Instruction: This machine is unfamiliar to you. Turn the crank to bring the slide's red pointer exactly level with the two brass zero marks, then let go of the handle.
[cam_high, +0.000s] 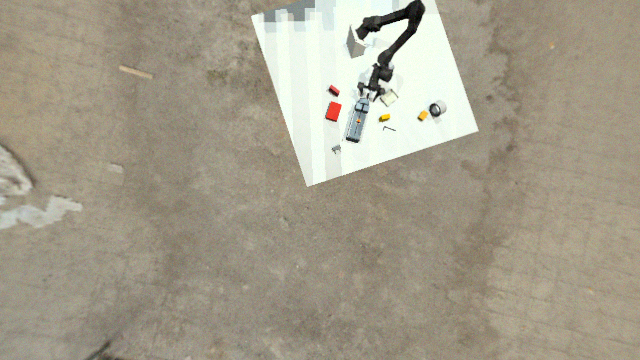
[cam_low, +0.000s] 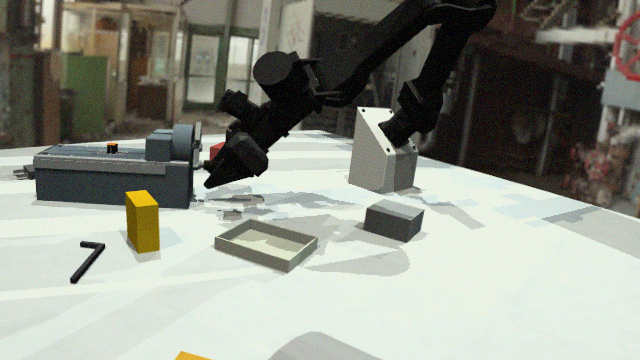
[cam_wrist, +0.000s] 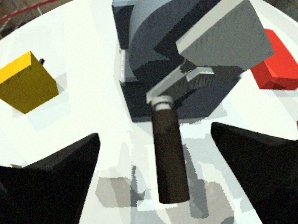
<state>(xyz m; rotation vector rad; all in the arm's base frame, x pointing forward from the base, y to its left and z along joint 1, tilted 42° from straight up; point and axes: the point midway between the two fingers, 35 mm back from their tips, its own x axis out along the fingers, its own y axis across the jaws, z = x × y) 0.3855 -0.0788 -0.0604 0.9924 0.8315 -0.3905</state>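
The blue-grey machine carries a slide with a small orange and black piece on top. The red pointer and brass marks are too small to tell apart. A round wheel on its end bears a pale grey plate and a crank arm. The dark handle sticks out from this arm towards the wrist camera. My gripper is open, its fingers either side of the handle, with a gap on both sides. The near finger hides most of the handle in the exterior view.
A red block lies on one side of the machine, a yellow block on the other. A shallow tray, a black hex key and a grey block are also on the table.
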